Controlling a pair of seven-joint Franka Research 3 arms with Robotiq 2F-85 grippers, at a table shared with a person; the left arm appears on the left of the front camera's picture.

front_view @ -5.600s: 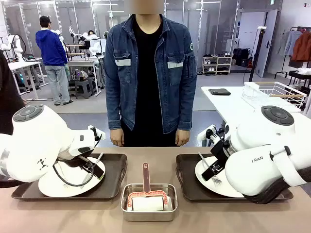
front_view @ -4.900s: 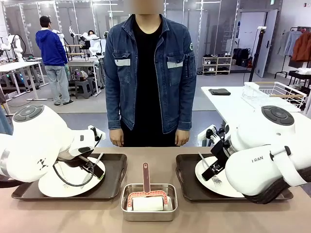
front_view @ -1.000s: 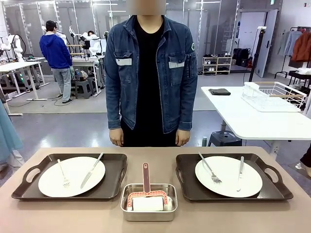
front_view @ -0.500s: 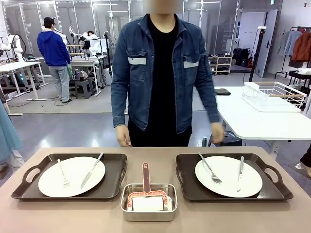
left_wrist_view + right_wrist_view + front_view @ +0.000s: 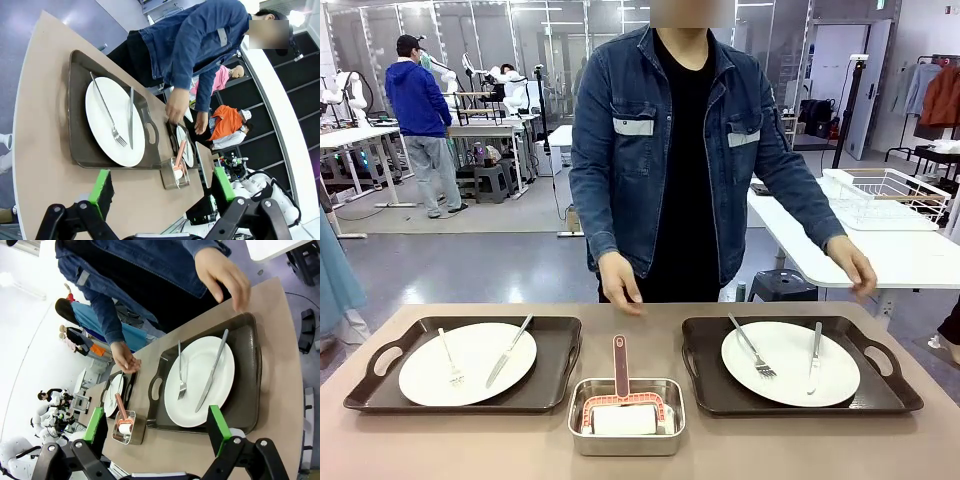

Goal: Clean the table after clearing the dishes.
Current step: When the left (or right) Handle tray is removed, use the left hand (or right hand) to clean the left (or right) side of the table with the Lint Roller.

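Observation:
The tan table carries two dark trays. The left tray holds a white plate with a fork and knife, and so does the right tray with its plate. In the left wrist view my left gripper stands open above the table, short of a plate. In the right wrist view my right gripper is open too, short of the other plate. Nothing is between either pair of fingers.
A person in a denim jacket leans over the far edge, one hand near the middle, the other hand above the right tray's far corner. A steel pan with a roller sits at the front centre. A white table stands behind right.
Both arms have pulled back out of the front view since the oldest frames. Over the last second the person stepped right and leaned in, hands spreading toward the table's far edge.

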